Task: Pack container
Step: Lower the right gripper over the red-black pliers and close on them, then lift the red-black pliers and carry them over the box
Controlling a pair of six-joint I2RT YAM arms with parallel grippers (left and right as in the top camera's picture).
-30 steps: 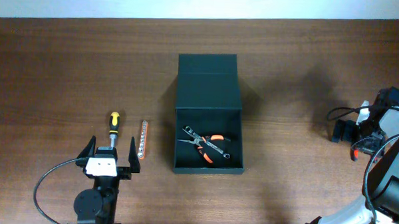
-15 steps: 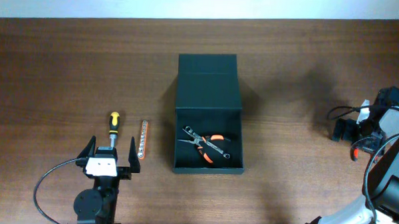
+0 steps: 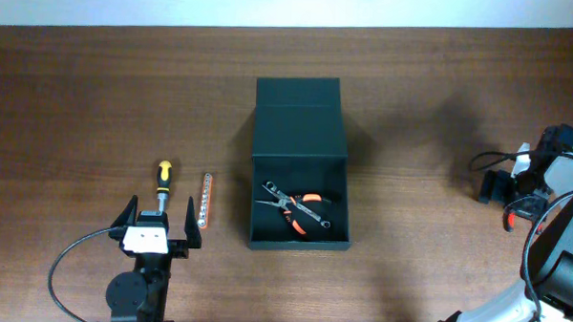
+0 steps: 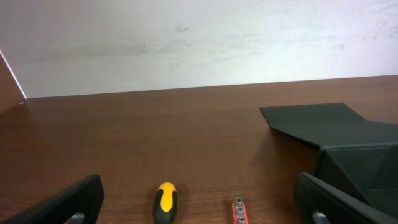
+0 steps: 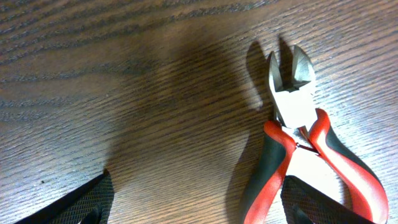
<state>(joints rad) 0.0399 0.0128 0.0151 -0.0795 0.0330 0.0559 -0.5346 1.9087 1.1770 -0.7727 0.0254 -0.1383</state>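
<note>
The dark green-black container (image 3: 297, 244) stands open mid-table, its flap lid (image 3: 297, 93) laid back. Inside lie orange-handled pliers (image 3: 302, 208) and a wrench. It also shows in the left wrist view (image 4: 357, 158). My left gripper (image 3: 160, 225) is open and empty, just in front of a yellow-black screwdriver (image 3: 163, 179) and beside a red bit strip (image 3: 204, 198). In the left wrist view the gripper (image 4: 199, 214) frames the screwdriver (image 4: 165, 202) and strip (image 4: 239, 210). My right gripper (image 3: 492, 189) hangs open low over red-black cutters (image 5: 297, 134). In its wrist view the gripper (image 5: 199, 211) has one cutter handle between its fingers.
The wooden table (image 3: 98, 97) runs back to a pale wall (image 4: 186, 43). A black cable (image 3: 73, 254) loops by the left arm's base. The right arm sits close to the table's right edge.
The right wrist has shifted very slightly. The left arm, the tools and the container have not moved.
</note>
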